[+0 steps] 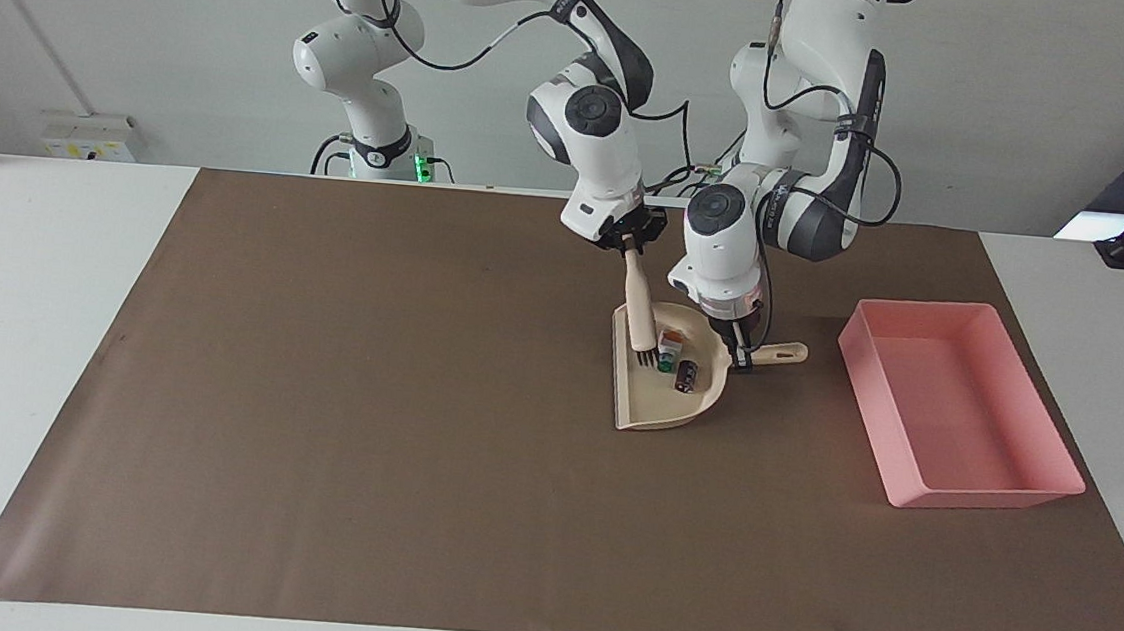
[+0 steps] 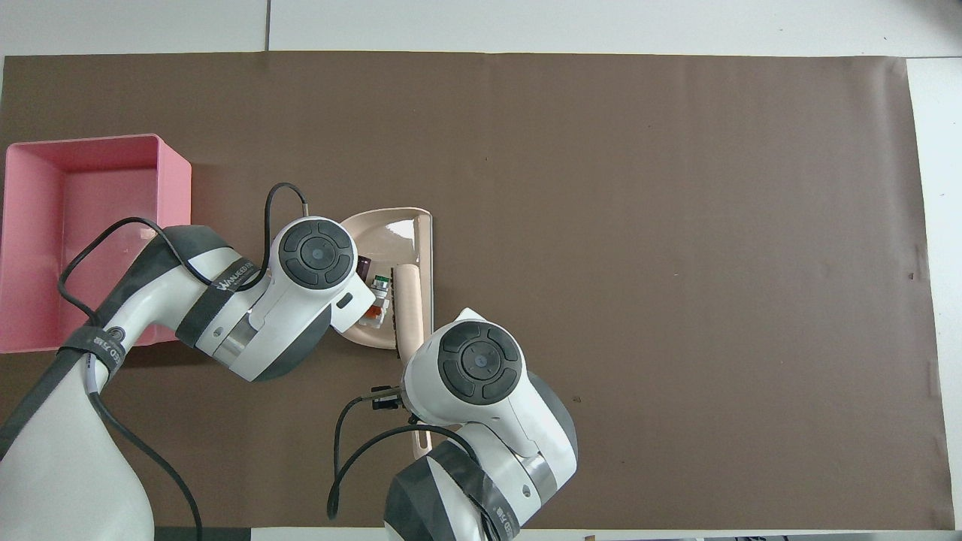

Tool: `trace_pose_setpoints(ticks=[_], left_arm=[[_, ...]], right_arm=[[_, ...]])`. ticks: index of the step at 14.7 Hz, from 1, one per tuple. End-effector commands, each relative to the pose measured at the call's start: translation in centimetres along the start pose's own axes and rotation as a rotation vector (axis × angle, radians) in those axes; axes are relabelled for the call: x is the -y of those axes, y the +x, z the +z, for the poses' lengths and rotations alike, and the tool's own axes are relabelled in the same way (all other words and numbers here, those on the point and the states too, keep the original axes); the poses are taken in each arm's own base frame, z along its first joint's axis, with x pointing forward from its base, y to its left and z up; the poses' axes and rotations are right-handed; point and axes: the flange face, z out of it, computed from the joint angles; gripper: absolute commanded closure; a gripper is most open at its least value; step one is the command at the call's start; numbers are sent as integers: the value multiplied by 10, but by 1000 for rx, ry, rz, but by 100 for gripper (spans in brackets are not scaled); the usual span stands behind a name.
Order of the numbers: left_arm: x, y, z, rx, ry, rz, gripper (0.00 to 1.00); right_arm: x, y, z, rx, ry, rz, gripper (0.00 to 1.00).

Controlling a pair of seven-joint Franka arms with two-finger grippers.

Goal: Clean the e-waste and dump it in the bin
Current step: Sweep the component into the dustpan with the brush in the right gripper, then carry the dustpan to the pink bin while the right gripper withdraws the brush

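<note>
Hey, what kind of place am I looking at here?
Probably a robotics lab: two white robot arms at a white table covered by a brown paper mat, against bare walls, with a beige plastic dustpan.

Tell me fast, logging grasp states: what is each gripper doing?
Left gripper: shut on the dustpan handle.
Right gripper: shut on the brush.
</note>
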Motion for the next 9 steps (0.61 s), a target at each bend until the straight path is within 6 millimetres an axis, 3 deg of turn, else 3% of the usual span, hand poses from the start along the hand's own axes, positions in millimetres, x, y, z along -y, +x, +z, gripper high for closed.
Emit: trace_pose_setpoints(ticks=[1,4,6,9], left_arm=[[1,-7,7,-35,21,-14,100],[5,-31,-13,-96,7,-5,100],[9,-63,-28,-109,-16,9,100],[12,-113,-51,-104,-14,-42,100]], right_arm=[[-13,-21,-50,-15,-51,34,100],[-73,-11,-96,-25,-119,155,100],[-140,8,-133,-39,-146,233,100],[-249,33,-166,15,-190,218,100]])
